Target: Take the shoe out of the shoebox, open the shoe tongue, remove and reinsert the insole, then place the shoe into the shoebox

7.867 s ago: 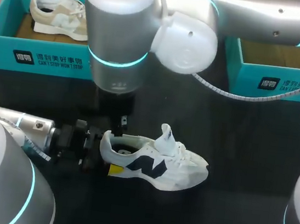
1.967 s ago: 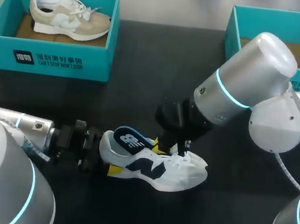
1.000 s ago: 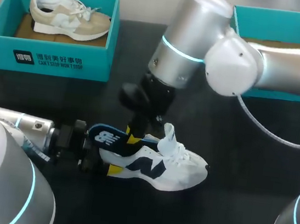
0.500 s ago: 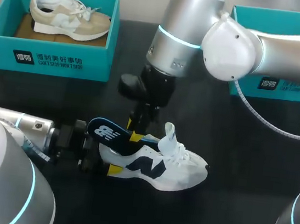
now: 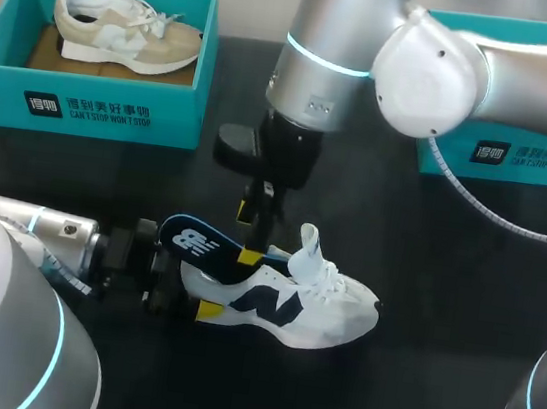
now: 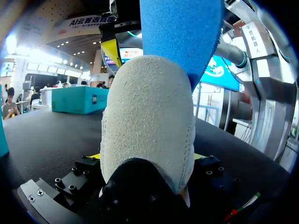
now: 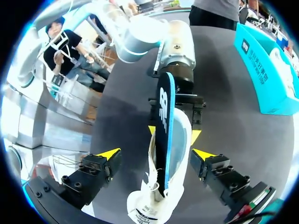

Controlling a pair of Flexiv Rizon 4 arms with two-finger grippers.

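Lifting off the insole (image 5: 198,242), the right gripper (image 5: 259,213) had let go, fingers spread, leaving it half out of the shoe (image 5: 286,302) on the table (image 5: 464,290); the left gripper (image 5: 168,276) clamped the heel (image 5: 194,273), so removal looked unfinished

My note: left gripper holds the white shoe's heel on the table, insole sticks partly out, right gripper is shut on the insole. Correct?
One thing is wrong: the right gripper is open, standing clear of the insole on both sides, as the right wrist view shows. The rest holds: the left gripper holds the white shoe by its heel on the table, with the insole partly out.
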